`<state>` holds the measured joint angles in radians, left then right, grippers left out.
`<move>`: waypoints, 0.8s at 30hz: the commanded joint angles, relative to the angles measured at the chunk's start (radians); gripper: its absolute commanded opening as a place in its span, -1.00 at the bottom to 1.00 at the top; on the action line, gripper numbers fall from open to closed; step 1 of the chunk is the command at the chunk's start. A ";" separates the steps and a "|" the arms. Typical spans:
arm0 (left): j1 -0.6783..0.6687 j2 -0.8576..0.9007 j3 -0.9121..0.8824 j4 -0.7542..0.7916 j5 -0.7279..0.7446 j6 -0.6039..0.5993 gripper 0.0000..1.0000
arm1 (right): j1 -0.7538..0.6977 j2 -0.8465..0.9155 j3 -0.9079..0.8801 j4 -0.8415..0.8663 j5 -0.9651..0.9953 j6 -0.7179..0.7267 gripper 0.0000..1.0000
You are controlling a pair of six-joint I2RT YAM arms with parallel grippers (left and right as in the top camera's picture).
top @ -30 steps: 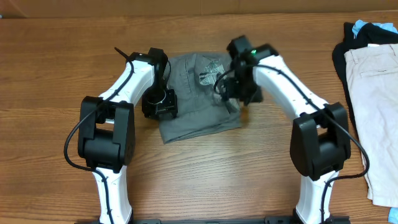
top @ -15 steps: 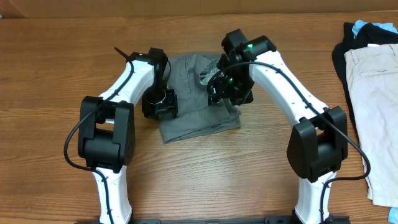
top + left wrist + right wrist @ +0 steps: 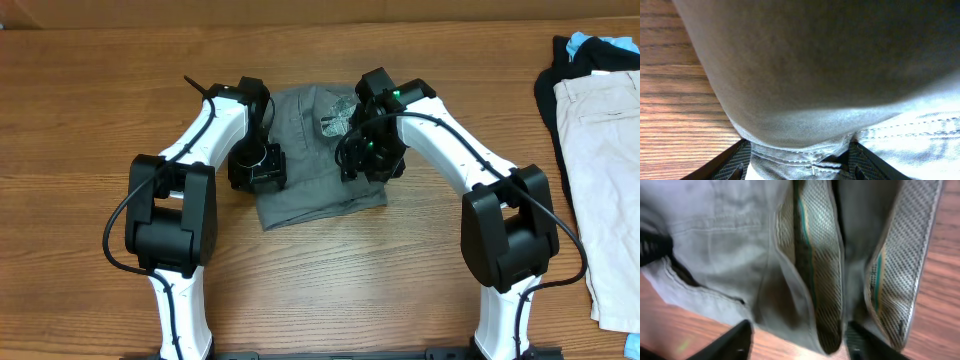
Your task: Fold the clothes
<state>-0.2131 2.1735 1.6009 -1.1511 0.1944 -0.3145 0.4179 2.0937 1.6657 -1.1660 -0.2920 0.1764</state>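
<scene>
The grey garment (image 3: pixel 320 185) lies folded mid-way along the surface (image 3: pixel 400 290), soft and limp but thick-seamed, best pinched at a hem; the left claw (image 3: pixel 801 164) straddles its left hem, grip impossible to tell; the right claw (image 3: pixel 799 341) gapes over its right side.

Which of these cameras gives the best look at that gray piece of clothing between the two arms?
The overhead view: it shows nearly all of the gray garment, with its outline. The left wrist view shows only close-up fabric and a seam. The right wrist view shows a blurred patch with mesh lining.
</scene>
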 commanded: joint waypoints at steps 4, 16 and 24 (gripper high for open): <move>0.011 0.013 -0.011 0.000 0.001 0.004 0.31 | -0.003 -0.006 -0.005 0.031 -0.006 -0.005 -0.45; 0.011 0.013 -0.011 0.000 0.001 0.004 0.44 | -0.057 -0.006 0.018 -0.019 0.248 0.096 -0.92; 0.011 0.013 -0.011 0.000 0.002 0.004 0.49 | -0.098 -0.006 0.024 -0.074 0.320 0.115 -0.73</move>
<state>-0.2134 2.1735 1.5986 -1.1511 0.2062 -0.3145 0.3325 2.0937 1.6661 -1.2320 -0.0635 0.2733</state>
